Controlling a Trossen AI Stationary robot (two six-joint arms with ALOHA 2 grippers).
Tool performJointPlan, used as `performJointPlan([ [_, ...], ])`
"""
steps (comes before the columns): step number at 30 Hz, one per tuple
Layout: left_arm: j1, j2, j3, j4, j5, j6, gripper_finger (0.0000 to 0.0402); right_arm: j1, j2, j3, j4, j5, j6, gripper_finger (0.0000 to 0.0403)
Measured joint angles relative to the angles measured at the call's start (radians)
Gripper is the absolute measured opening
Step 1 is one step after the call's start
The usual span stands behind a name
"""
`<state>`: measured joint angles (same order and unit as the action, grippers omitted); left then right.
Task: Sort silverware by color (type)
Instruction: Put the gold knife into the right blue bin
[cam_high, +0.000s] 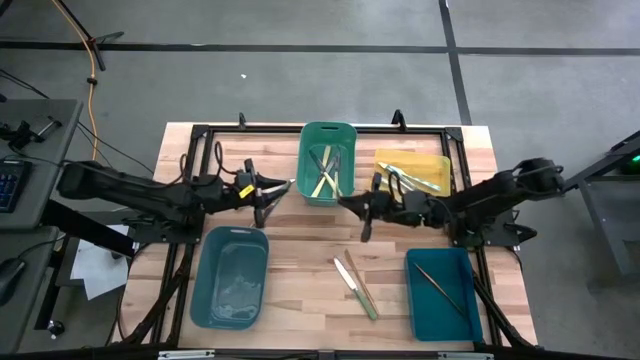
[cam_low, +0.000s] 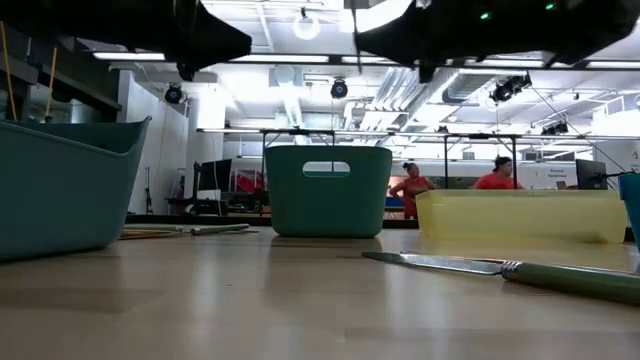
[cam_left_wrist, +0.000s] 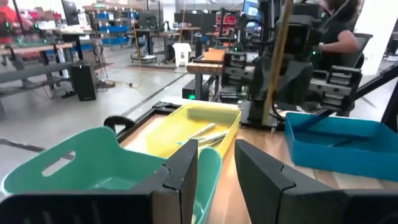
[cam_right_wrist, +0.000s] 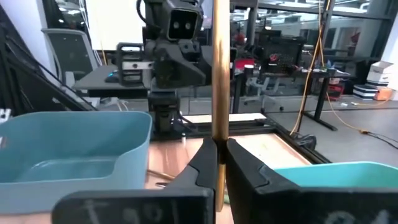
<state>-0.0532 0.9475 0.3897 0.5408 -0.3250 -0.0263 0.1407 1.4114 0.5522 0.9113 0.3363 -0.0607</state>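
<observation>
My right gripper (cam_high: 350, 205) is above the table's middle, just near of the green bin (cam_high: 328, 160), and is shut on a thin brown-handled utensil (cam_right_wrist: 218, 68) that stands upright; it also shows in the left wrist view (cam_left_wrist: 277, 56). My left gripper (cam_high: 283, 188) hovers open and empty by the green bin's left side, fingers apart in its wrist view (cam_left_wrist: 217, 171). A pale-bladed, green-handled knife (cam_high: 345, 273) and a brown utensil (cam_high: 355, 268) lie flat on the table. The green bin, the yellow bin (cam_high: 412, 172) and the blue bin (cam_high: 445, 290) hold silverware. My right gripper pinches the brown utensil's shaft (cam_right_wrist: 218, 134) between its two fingers, which lie level and across it, pointing toward the table's left. The utensil stands upright, reaching well above the fingers and running on below them. Its lower end shows below the fingers.
A teal bin (cam_high: 230, 275) stands at the near left, with no silverware showing inside it. The green-handled knife also shows in the low view (cam_low: 500, 268). The two grippers face each other closely over the table's middle. People show in the room beyond the table.
</observation>
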Motion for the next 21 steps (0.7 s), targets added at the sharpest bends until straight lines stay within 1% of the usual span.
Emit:
performJointPlan([
  [2,0.000,0.017,0.000,0.015,0.000,0.024,0.0102,-0.025,0.022,0.018,-0.002,-0.029,-0.005,0.0005],
  [6,0.000,0.022,0.000,0.037,-0.001,0.046,0.0102,-0.044,0.052,0.023,-0.010,-0.050,-0.003,0.0007],
  [10,0.000,0.017,0.000,0.035,0.000,0.039,0.0102,-0.045,0.077,0.022,-0.026,-0.051,0.000,0.0005],
  [21,0.000,0.017,0.000,0.034,0.000,0.038,0.0102,-0.045,0.080,0.022,-0.024,-0.051,0.002,0.0005],
])
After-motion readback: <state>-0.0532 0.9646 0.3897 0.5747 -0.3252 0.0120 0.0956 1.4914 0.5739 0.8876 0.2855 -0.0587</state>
